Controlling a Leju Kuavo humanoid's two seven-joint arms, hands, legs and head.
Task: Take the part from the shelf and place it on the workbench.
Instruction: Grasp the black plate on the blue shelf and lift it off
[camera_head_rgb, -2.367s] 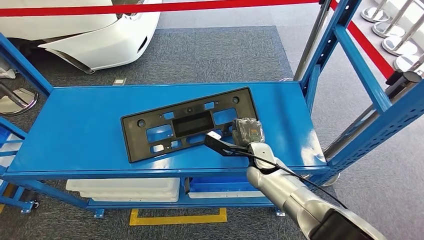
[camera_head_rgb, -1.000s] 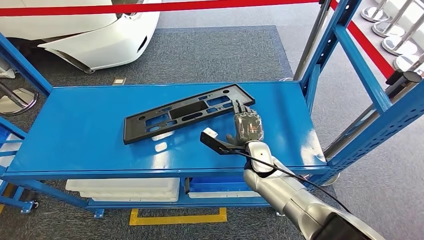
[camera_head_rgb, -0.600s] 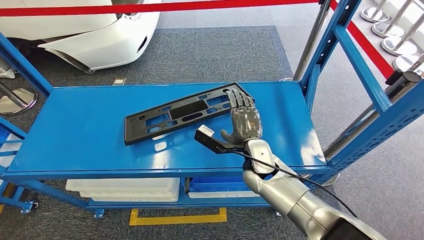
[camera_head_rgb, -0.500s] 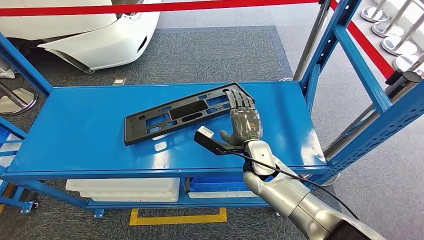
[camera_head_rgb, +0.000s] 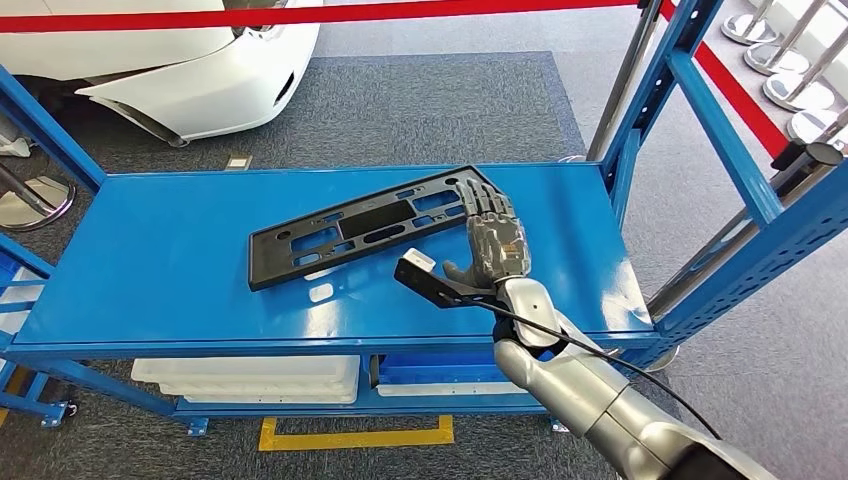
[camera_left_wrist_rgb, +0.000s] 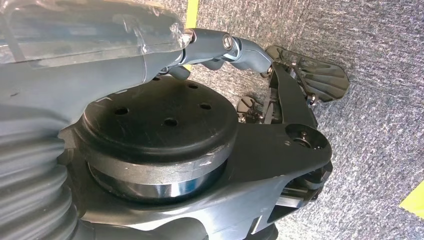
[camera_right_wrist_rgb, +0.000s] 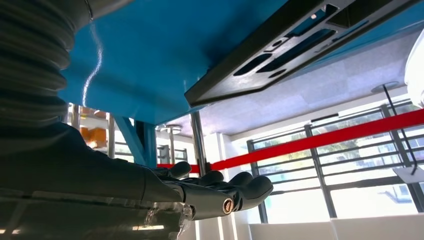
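Note:
The part, a long black plastic plate with cut-outs (camera_head_rgb: 370, 225), lies flat on the blue workbench (camera_head_rgb: 150, 270), slanting from front left to back right. My right hand (camera_head_rgb: 492, 240) hovers at the plate's right end with its fingers spread and straight, holding nothing. In the right wrist view the hand (camera_right_wrist_rgb: 210, 192) is apart from the plate (camera_right_wrist_rgb: 300, 45) and the bench top (camera_right_wrist_rgb: 150, 60). My left hand (camera_left_wrist_rgb: 220, 47) hangs at my side over grey carpet, thumb stretched out and nothing in it.
Blue shelf uprights (camera_head_rgb: 700, 110) stand right of the bench. A white car bumper (camera_head_rgb: 200, 80) and red barrier tape (camera_head_rgb: 350, 14) lie beyond it. White bins (camera_head_rgb: 250, 378) sit on the lower level. The bench's left third (camera_head_rgb: 130, 240) is bare.
The plate, earlier held tilted up by my right hand, now lies flat on the bench. The hand has let go, spread its fingers and drifted slightly right.

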